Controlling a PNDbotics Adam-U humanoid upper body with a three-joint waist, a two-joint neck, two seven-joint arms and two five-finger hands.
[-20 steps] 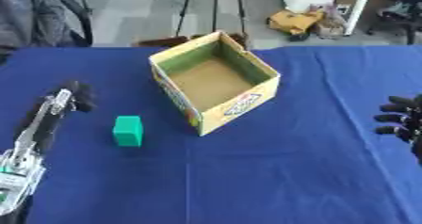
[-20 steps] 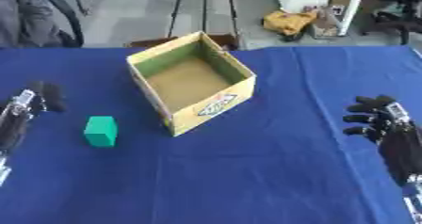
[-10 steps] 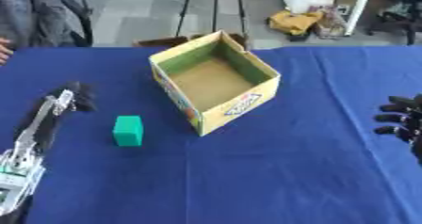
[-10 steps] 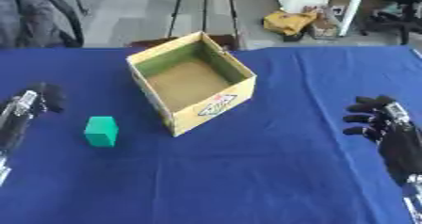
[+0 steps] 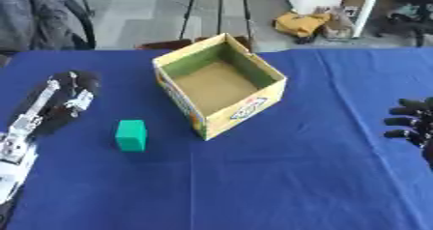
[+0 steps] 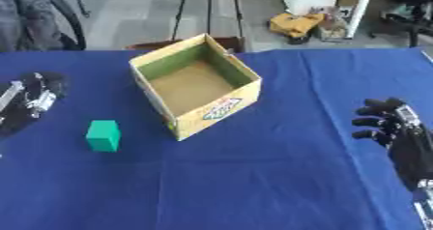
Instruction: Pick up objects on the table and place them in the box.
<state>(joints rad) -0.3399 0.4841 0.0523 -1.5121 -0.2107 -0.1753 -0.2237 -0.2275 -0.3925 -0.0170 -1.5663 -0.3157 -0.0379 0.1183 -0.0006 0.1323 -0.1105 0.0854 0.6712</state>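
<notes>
A green block [image 5: 131,135] lies on the blue table [image 5: 253,185], left of an open cardboard box [image 5: 219,89] whose inside shows only its brown floor. My left hand [image 5: 67,94] is raised above the table's left side, up and to the left of the block and apart from it, its fingers curled with nothing in them. At the right edge, far from the block and box, my right hand [image 6: 391,122] holds nothing, its fingers bent.
Beyond the table's far edge are a tripod's legs [image 5: 222,11], a dark chair [image 5: 50,21] at the left and a yellow object [image 5: 303,23] on the floor.
</notes>
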